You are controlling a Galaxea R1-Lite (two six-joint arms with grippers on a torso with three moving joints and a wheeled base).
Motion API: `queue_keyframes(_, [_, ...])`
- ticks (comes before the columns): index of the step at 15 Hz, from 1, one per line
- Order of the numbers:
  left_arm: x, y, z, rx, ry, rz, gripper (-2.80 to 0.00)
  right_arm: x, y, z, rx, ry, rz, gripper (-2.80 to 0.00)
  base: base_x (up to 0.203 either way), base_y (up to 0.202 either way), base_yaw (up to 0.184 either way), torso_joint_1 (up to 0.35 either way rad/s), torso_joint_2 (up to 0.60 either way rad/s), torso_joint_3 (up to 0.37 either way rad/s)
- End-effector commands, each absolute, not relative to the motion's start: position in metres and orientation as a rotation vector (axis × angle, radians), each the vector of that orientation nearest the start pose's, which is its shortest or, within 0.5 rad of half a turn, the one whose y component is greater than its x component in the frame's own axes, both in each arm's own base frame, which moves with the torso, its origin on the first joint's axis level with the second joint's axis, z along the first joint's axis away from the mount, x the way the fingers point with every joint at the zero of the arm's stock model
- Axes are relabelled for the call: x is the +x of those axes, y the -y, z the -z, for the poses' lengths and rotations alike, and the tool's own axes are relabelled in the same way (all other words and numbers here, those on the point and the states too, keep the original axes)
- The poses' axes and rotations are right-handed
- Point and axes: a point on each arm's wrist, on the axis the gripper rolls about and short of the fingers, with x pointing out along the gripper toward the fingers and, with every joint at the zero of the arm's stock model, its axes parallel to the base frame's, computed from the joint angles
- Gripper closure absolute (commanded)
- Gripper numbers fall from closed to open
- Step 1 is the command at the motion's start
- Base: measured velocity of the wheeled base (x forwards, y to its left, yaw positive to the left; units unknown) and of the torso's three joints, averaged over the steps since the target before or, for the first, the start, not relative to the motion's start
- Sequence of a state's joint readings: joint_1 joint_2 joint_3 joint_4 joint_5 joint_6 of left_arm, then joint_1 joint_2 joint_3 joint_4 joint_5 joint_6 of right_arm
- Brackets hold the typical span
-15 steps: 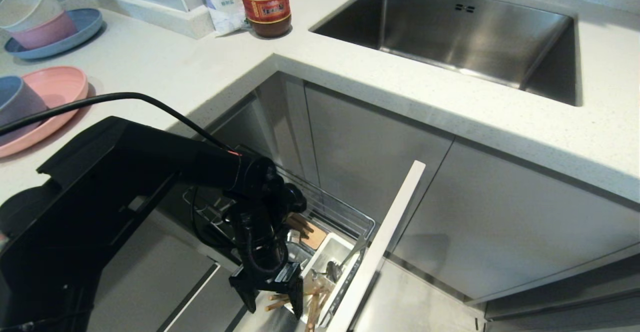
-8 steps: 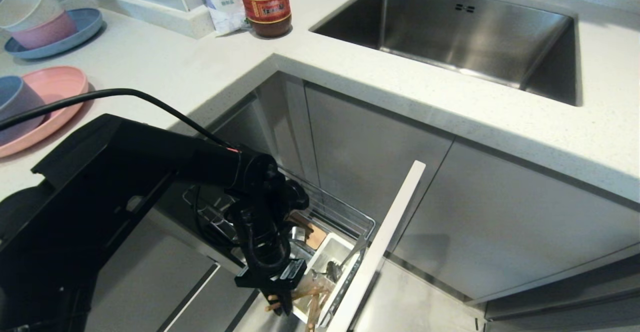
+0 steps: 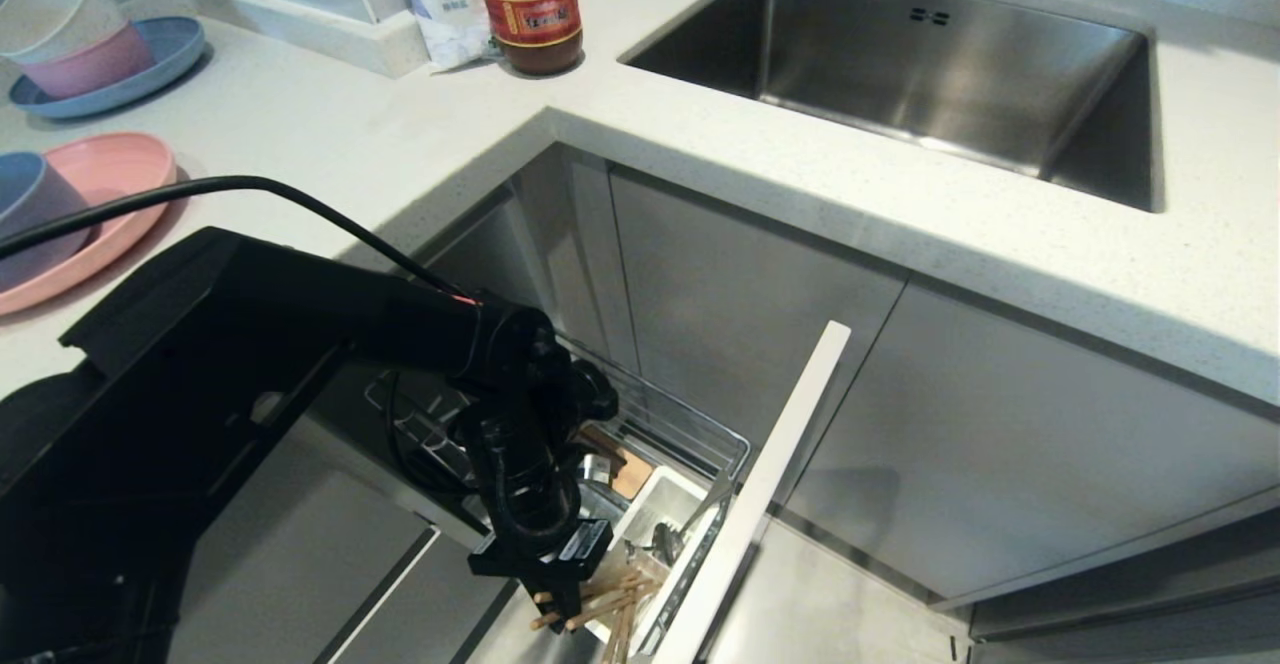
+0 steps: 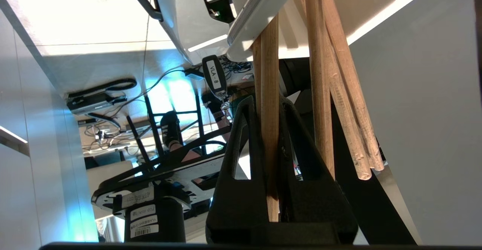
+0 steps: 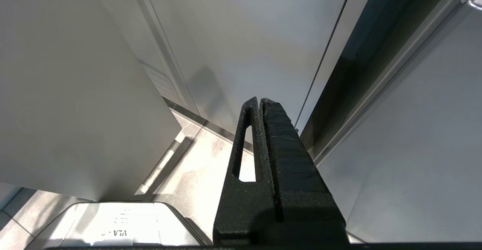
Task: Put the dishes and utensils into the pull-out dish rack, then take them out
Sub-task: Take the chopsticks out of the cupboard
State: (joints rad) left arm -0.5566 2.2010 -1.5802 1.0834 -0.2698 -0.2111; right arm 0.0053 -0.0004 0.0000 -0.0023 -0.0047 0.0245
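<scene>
The left gripper [image 3: 560, 599] is clamped tight on a pair of wooden chopsticks [image 4: 268, 129], whose ends reach past its fingers [image 4: 241, 148]; more chopsticks [image 4: 339, 92] lean just beside them in the white utensil cup [image 3: 655, 509] of the pull-out dish rack [image 3: 700, 434]. Unloading seems underway: next, lift the pair clear of the cup. Farther off, the pink plate [image 3: 110, 194] and blue-grey bowl [image 3: 30, 209] sit on the counter [image 3: 330, 134]. The right gripper [image 5: 260, 107], parked by cabinet fronts, is closed and empty.
</scene>
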Motion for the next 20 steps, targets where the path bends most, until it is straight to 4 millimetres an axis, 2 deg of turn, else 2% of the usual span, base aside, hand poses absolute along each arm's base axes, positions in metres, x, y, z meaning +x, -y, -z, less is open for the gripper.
queue_keyframes(1, [0.29, 0.188, -0.11, 0.095, -1.759, 0.432, 0.0, -0.023, 0.0, -0.075, 0.025, 0.006, -0.002, 0.0, 0.0, 0.0, 0.0, 0.0, 0.0, 0.0])
queue_keyframes(4, [0.282, 0.182, -0.128, 0.099, -1.766, 0.433, 0.0, -0.023, 0.0, -0.075, 0.025, 0.006, -0.001, 0.0, 0.0, 0.0, 0.0, 0.0, 0.0, 0.0])
queue_keyframes(12, [0.264, 0.173, -0.161, 0.092, -1.715, 0.457, 0.0, -0.023, 0.0, -0.075, 0.025, 0.006, 0.0, 0.0, 0.0, 0.0, 0.0, 0.0, 0.0, 0.0])
queue_keyframes(20, [0.233, 0.159, -0.198, 0.114, -1.698, 0.489, 0.0, -0.023, 0.0, -0.075, 0.025, 0.006, -0.001, 0.0, 0.0, 0.0, 0.0, 0.0, 0.0, 0.0])
